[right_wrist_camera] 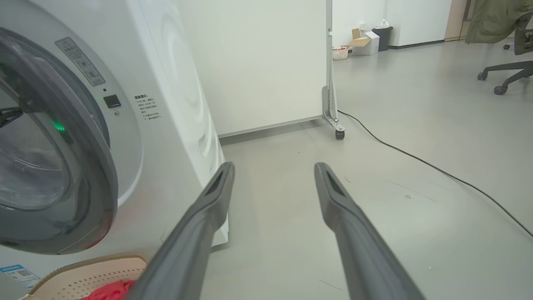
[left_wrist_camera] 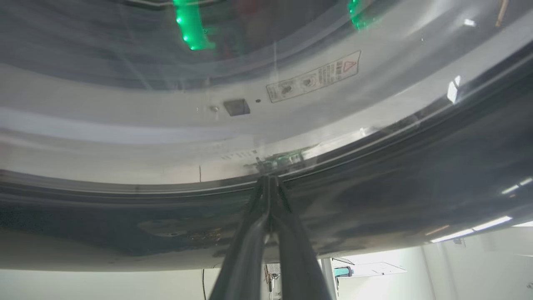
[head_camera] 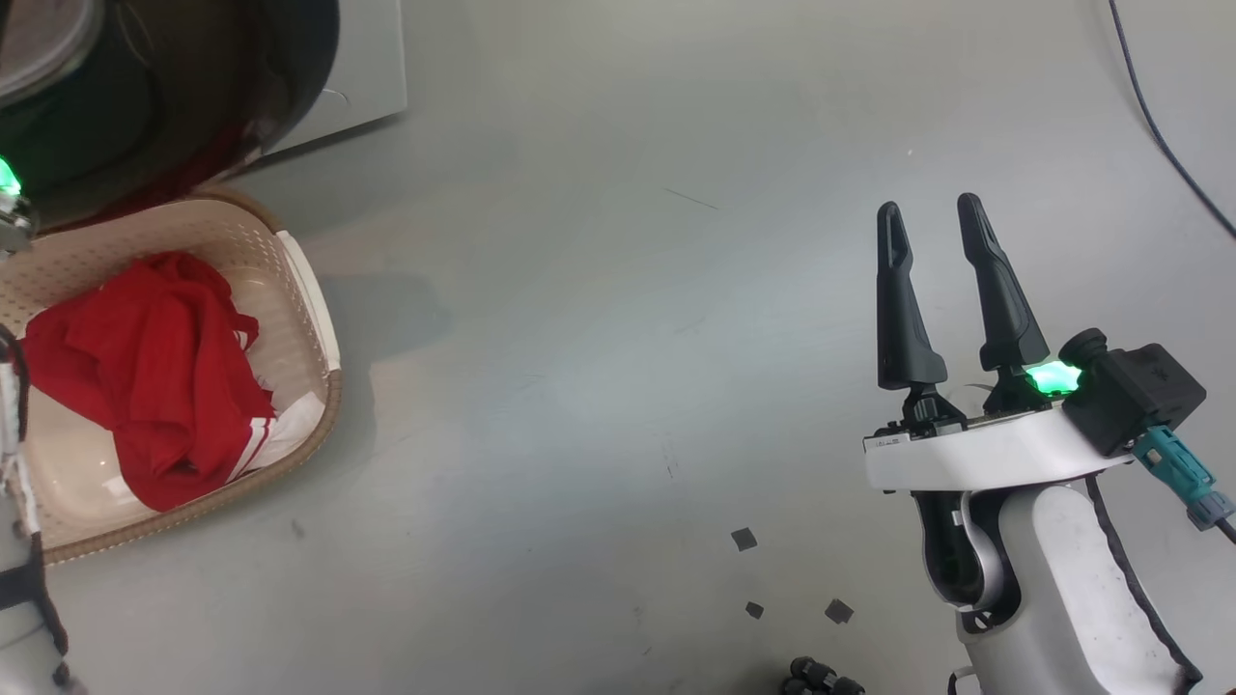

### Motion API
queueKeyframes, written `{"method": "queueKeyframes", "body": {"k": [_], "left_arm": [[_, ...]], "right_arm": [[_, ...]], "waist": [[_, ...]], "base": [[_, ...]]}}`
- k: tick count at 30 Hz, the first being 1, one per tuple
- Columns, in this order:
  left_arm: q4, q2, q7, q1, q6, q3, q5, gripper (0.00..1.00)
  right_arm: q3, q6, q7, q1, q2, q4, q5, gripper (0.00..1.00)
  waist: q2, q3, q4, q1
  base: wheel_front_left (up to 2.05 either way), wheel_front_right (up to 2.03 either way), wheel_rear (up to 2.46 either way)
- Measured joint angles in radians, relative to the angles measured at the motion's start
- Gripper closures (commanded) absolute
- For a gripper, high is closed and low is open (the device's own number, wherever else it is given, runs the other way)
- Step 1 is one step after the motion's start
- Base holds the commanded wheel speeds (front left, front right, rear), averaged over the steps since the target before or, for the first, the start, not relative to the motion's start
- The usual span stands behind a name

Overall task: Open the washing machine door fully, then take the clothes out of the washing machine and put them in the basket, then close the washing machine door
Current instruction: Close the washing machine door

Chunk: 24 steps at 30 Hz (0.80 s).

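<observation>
The red clothes (head_camera: 154, 367) lie in the cream basket (head_camera: 319, 319) on the floor at the left, below the washing machine door (head_camera: 290, 77). In the left wrist view my left gripper (left_wrist_camera: 270, 179) is shut with nothing in it, its tips against the door's glossy black rim (left_wrist_camera: 374, 187). Behind the rim is the washing machine's white front (left_wrist_camera: 125, 121). The right wrist view shows the washing machine (right_wrist_camera: 175, 104) with its door (right_wrist_camera: 95, 166) standing slightly ajar, and the basket (right_wrist_camera: 83, 275) with the clothes (right_wrist_camera: 110, 289) beneath. My right gripper (head_camera: 929, 208) (right_wrist_camera: 275, 166) hangs open over bare floor, holding nothing.
A dark cable (right_wrist_camera: 416, 158) runs across the floor to the right of the machine. A white partition on casters (right_wrist_camera: 329, 83) stands behind it, and an office chair (right_wrist_camera: 508, 71) is far right. Small dark scraps (head_camera: 744, 539) lie near my right arm.
</observation>
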Motion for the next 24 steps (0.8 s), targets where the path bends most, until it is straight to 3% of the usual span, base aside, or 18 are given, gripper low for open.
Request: {"method": "queueKeyframes", "body": {"k": [16,24], "left_arm": [[0.110,0.036,-0.053,-0.139,-0.002,-0.002,0.061,1.00],[0.165,0.028,-0.056,-0.152,-0.036,-0.006,0.058,1.00]], "right_arm": [[0.003,-0.016,0.000,-0.017,0.001,0.005,0.012,0.00],[0.000,-0.018,0.000,-0.023,0.002,0.015,0.012,0.00]], "waist": [[0.0000,0.032,-0.059,-0.0001],[0.0000,0.021,-0.057,-0.0001]], "base": [[0.00,0.00,0.00],[0.00,0.00,0.00]]}}
